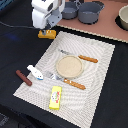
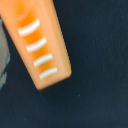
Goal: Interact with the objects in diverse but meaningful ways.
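Hovering right over bread block point(image 1: 47, 34), lying on dark counter point(image 1: 20, 50) just off placemat point(image 1: 95, 55) corner. Long axis running diagonal across wrist view. Can't tell jaw opening or hold.

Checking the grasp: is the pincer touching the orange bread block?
Cannot tell. In the exterior view the pincer sits right over the orange bread block, hiding any gap.

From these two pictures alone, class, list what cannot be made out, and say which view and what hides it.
- Gripper: exterior view, its fingers are hidden behind the white arm body, so open or shut is unclear; only one finger shows at the left edge of the wrist view.
- Orange-yellow ridged bread block: wrist view, one end is cut off by the frame edge; exterior view, the arm covers part of it.
- Grey-blue pot: exterior view, partly hidden by the arm.
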Tool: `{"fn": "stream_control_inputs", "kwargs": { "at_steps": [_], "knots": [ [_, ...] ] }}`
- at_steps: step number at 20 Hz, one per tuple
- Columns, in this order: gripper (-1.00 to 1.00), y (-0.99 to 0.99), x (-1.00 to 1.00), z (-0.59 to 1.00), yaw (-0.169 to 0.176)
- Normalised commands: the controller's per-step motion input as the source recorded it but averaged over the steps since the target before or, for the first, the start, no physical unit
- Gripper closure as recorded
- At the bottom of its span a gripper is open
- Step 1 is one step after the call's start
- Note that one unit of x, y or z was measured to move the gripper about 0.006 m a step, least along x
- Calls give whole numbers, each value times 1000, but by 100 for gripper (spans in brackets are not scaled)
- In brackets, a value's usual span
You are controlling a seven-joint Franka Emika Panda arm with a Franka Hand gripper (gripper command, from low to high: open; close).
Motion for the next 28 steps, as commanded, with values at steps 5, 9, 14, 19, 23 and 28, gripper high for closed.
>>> {"fn": "stream_control_inputs", "kwargs": {
  "at_steps": [5,9,14,19,23,28],
  "knots": [
    [-100,225,-73,-5,14],
    [-100,360,0,-3,0],
    [-100,231,-86,-123,1],
    [-100,11,-130,-267,23],
    [-100,0,-52,-312,31],
    [-100,0,-67,-330,27]
  ]
}}
